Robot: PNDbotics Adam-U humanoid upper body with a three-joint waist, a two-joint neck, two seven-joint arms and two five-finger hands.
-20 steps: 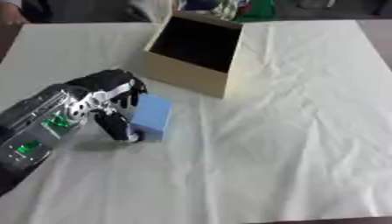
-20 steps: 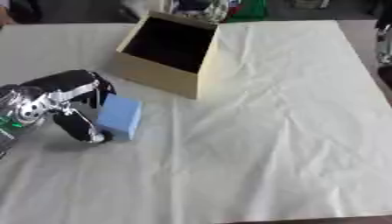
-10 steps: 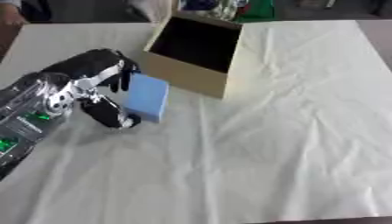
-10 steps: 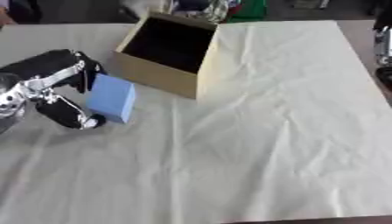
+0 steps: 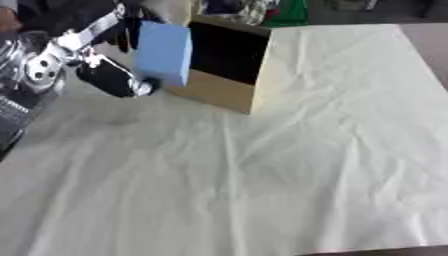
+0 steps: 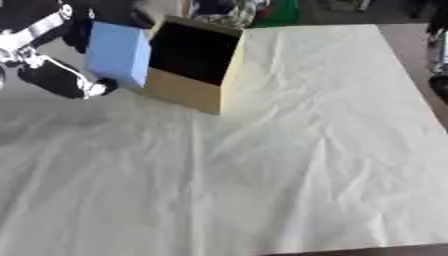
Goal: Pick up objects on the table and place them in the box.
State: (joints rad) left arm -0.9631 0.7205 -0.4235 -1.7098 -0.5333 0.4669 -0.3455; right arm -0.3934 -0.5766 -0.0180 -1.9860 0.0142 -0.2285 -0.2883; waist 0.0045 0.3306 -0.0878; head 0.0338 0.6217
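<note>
A light blue block (image 5: 164,52) hangs in the air at the upper left, just left of the cardboard box (image 5: 220,92) and level with its open top. My left hand (image 5: 98,60) is shut on the block, fingers over its top and thumb under its lower edge. The tan box stands open, its inside dark, and I cannot see anything in it. My right hand shows in part at the right edge of the right eye's view.
A wrinkled white cloth (image 5: 315,150) covers the table. Dark and green items (image 5: 284,10) lie beyond the table's far edge behind the box. The dark shape (image 6: 437,45) at the right edge is my right hand.
My left hand has lifted the blue block off the cloth and carried it up and toward the box's left side. The whole picture has also shifted slightly.
</note>
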